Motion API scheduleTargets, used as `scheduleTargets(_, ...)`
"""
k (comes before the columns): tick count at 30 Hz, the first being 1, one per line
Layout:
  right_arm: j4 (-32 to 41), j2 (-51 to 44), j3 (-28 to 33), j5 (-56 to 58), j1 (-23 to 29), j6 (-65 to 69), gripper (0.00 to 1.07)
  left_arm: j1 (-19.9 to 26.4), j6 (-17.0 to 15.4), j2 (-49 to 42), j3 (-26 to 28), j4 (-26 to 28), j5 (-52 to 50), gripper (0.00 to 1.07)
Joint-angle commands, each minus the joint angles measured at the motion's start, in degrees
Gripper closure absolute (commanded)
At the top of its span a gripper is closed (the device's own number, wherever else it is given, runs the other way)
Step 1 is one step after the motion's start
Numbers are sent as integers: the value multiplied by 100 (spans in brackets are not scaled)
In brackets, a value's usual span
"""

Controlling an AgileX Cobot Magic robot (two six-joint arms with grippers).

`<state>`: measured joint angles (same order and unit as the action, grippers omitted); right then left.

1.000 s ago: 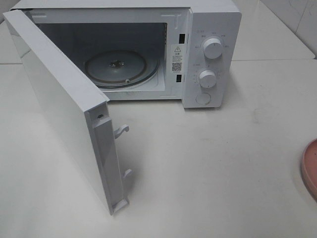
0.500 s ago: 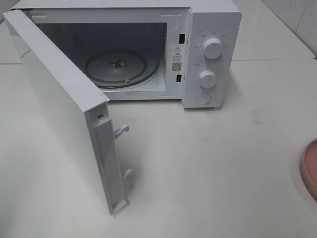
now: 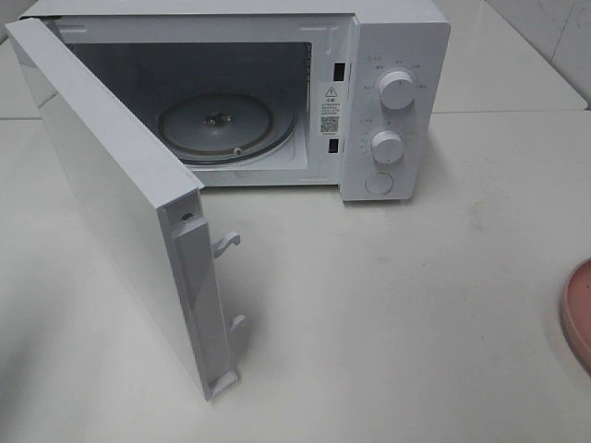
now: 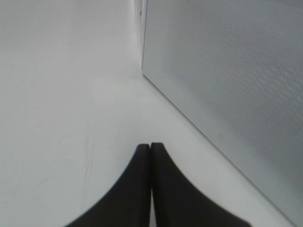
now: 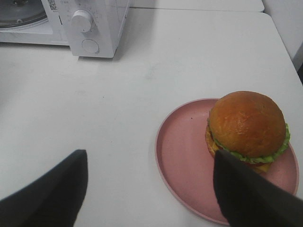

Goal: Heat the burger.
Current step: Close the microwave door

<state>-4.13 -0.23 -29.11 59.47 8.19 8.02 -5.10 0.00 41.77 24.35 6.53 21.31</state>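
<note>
The burger (image 5: 247,126), with a glossy brown bun, green lettuce and dark patty, sits on a round pink plate (image 5: 182,161). In the exterior high view only the plate's edge (image 3: 577,314) shows at the right border; the burger is out of view there. My right gripper (image 5: 149,182) is open and empty, just above and short of the plate. My left gripper (image 4: 150,147) is shut and empty, next to the outer face of the microwave door (image 4: 227,80). The white microwave (image 3: 397,55) stands open, its glass turntable (image 3: 222,125) bare.
The open door (image 3: 120,194) swings out toward the front left, its latch hooks (image 3: 226,243) facing the table's middle. Two dials (image 3: 397,89) and a round button (image 3: 379,183) are on the control panel. White table surface (image 3: 388,305) lies between the microwave and the plate.
</note>
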Motion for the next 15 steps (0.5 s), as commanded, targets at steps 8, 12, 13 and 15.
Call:
scheduleTargets(8, 0, -149, 6, 6, -29, -52, 36, 0, 0, 865, -791, 63, -2876, 107)
scheduleTargets(12, 0, -149, 6, 6, -29, -52, 36, 0, 0, 1140, -905, 63, -3449, 107)
scheduleTargets(13, 0, -149, 6, 6, -29, -52, 36, 0, 0, 1329, -968, 40, -3770, 107)
scheduleTargets(15, 0, -149, 6, 6, -29, -52, 36, -6, -34, 1547, -1014, -40, -4097, 107)
